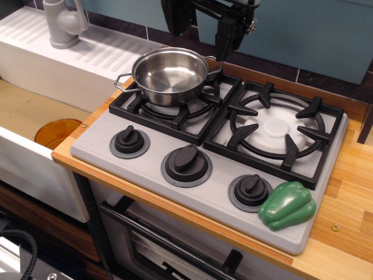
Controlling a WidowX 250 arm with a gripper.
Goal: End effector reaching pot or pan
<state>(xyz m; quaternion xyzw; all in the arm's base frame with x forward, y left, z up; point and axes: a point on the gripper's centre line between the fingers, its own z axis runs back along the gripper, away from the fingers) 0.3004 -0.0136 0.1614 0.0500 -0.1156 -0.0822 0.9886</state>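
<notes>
A small shiny steel pot stands empty on the left burner grate of the toy stove, with one loop handle at its left and one at its right rear. The black gripper hangs from the top edge of the view, behind and just right of the pot. Its dark prong tips are close above the pot's right handle. I see no contact with the pot. Nothing is in the gripper. The prongs are wide apart, and the wall shows in the gap between them.
A green toy pepper lies at the stove's front right corner. Three black knobs line the front. The right burner has a black grate. A sink with an orange plate and a grey faucet is at left.
</notes>
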